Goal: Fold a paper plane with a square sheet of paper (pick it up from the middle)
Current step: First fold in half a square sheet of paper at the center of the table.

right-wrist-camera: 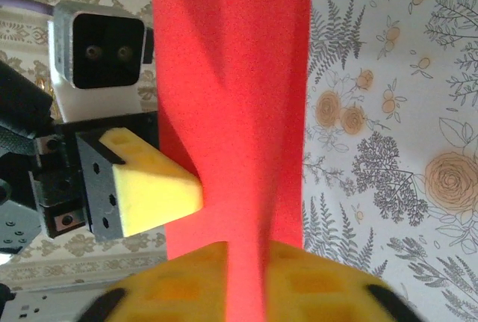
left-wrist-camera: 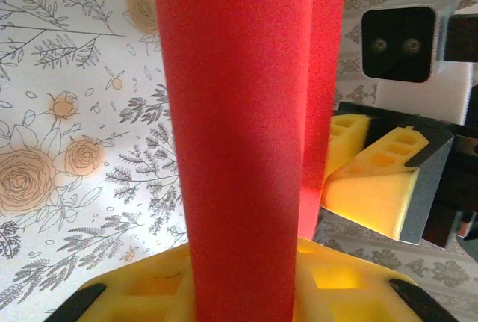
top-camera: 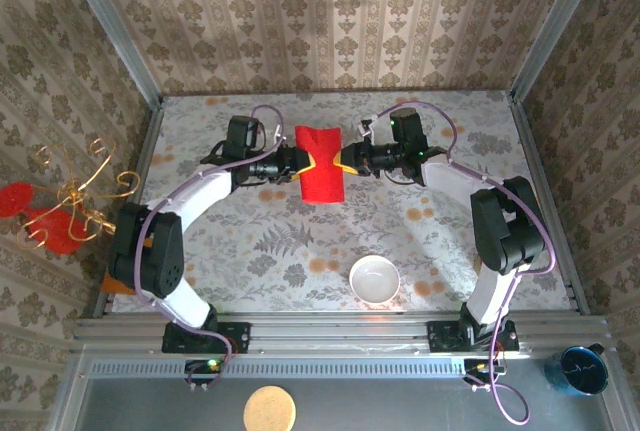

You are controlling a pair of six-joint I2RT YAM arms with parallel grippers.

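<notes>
The red sheet of paper (top-camera: pixel 321 163) hangs above the middle of the flowered table (top-camera: pixel 250 251), held from both sides. It looks folded over into a narrow strip, longer than it is wide. My left gripper (top-camera: pixel 301 161) is opening around its left edge, and my right gripper (top-camera: pixel 344 159) is closing on its right edge. In the left wrist view the paper (left-wrist-camera: pixel 239 113) rises from between my yellow pads (left-wrist-camera: pixel 142 292), with the right gripper's fingers (left-wrist-camera: pixel 373 184) beyond it. In the right wrist view the paper (right-wrist-camera: pixel 239 98) runs down between my pads (right-wrist-camera: pixel 321 285); the left gripper's finger (right-wrist-camera: pixel 149 184) touches its far side.
A white bowl (top-camera: pixel 374 278) stands near the front edge, right of centre. A red ornament with gold wire curls (top-camera: pixel 60 206) hangs outside the left wall. An orange-brown board corner (top-camera: pixel 117 286) shows by the left arm. A tan disc (top-camera: pixel 270 410) and a blue cup (top-camera: pixel 582 368) lie below the table.
</notes>
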